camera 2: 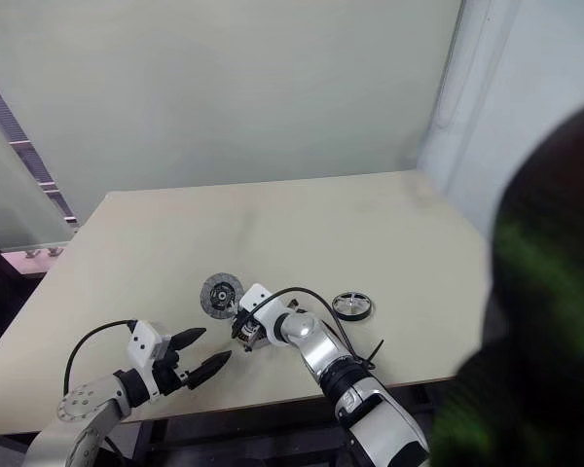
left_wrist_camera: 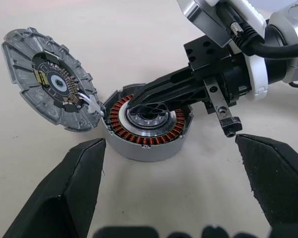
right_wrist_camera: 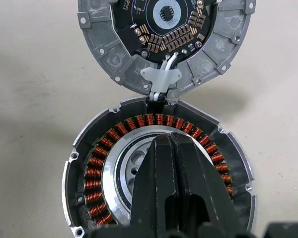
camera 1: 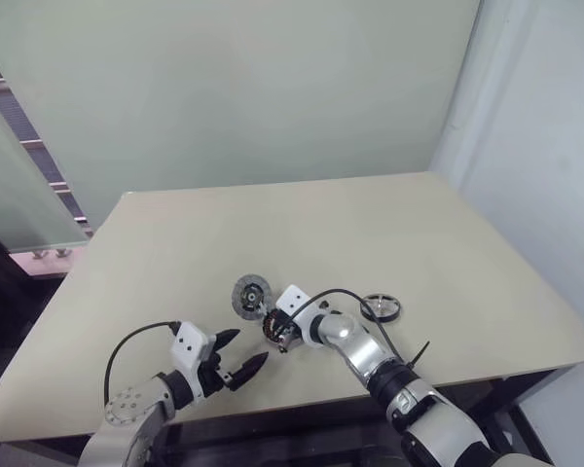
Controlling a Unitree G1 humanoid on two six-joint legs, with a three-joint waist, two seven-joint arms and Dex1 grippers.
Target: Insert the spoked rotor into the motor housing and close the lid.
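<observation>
R gripper [right_wrist_camera: 171, 148] closed, over motor housing [right_wrist_camera: 89, 173].

Lighting was soft, even, fairly bright. Table [camera 1: 389, 224] showed only faint shadows. Wrist views were sharp on copper windings of motor housing [right_wrist_camera: 159, 163]; nearest black fingers [left_wrist_camera: 69, 193] looked slightly soft. Large dark blurred shape with green smear [camera 2: 545, 321] covered right side of right eye view.

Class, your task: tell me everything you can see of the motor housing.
The motor housing is a round, shallow grey metal cup lying flat on the table. Inside runs a ring of copper-orange windings around a silvery centre hub. White wires join it to the lid, which lies open and touching its rim. The right hand, shut, reaches into its centre.
</observation>
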